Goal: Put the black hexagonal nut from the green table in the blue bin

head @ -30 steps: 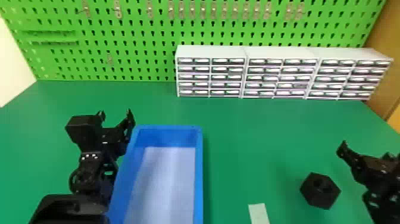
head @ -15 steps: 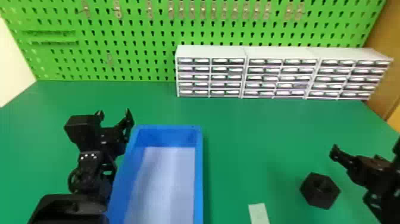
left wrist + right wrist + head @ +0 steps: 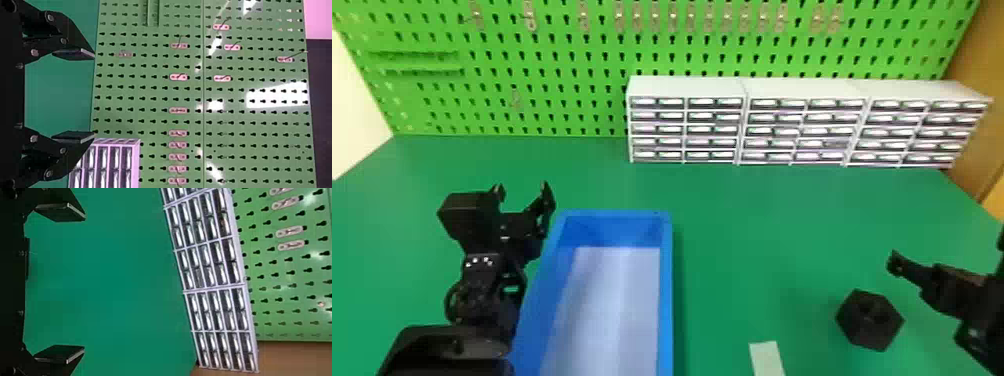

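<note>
At the far left of our head view, a pale panel (image 3: 354, 100) meets the green table (image 3: 757, 215). Next to it, our left claw (image 3: 523, 192) hangs beside the bin, its fingers wide apart. Our left wrist view shows the same spread, with the table between the two pads (image 3: 76, 53) and the green pegboard (image 3: 156, 94) beyond.

Just right of that claw we have the bin (image 3: 612, 214), blue-walled with a pale floor; it runs off the bottom edge. Beyond it, white drawers (image 3: 684, 87) line the back of the table, set before the pegboard, from about the bin's far end over toward the right side.

Right of the bin, near our bottom edge, a pale strip (image 3: 767, 357) lies on the table. Further right comes the nut (image 3: 869, 320), black and six-sided, resting on the table well apart from the bin, with its hole visible to us.

Near the nut, on its right, is our right claw (image 3: 949, 252). In our right wrist view its fingers (image 3: 62, 211) stand wide, the table filling the gap. Behind, a brown panel (image 3: 977, 100) closes the right side.
</note>
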You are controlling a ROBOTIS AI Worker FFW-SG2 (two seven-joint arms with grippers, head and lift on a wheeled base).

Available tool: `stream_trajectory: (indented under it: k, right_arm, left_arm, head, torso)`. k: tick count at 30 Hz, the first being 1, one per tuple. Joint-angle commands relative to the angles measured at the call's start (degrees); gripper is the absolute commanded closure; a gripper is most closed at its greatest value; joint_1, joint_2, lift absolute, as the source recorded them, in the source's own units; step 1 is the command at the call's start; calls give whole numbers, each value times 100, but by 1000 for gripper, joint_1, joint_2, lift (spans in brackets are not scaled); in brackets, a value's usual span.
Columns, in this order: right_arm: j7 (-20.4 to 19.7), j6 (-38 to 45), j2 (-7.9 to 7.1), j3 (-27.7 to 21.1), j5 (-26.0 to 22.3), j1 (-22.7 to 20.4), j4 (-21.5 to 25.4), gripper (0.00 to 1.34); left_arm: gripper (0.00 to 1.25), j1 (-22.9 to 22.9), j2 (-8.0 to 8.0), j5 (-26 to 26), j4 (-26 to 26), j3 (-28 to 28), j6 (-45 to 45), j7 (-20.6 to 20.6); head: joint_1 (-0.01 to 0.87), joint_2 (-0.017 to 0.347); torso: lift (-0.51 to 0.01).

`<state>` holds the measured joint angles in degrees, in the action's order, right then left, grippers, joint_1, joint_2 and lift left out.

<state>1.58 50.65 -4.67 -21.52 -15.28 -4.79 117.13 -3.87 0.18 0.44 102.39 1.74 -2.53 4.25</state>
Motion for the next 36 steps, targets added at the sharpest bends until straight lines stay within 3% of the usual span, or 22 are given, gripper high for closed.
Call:
stream_trajectory:
  k: [1, 27, 36]
  right_arm:
    - [0, 314, -25, -10, -98, 14, 108, 119]
    - [0, 2749, -228, 43, -212, 453, 468, 117]
    - [0, 3162, -280, 69, -229, 576, 477, 119]
  left_arm:
    - [527, -8, 0, 0, 0, 10, 16, -3]
    - [527, 18, 0, 0, 0, 63, 68, -3]
    - [527, 27, 0, -8, 0, 72, 68, 6]
  head:
    - [657, 57]
    - [657, 57]
    - [657, 57]
  torso:
    - [-95]
    - [-95]
    - [-95]
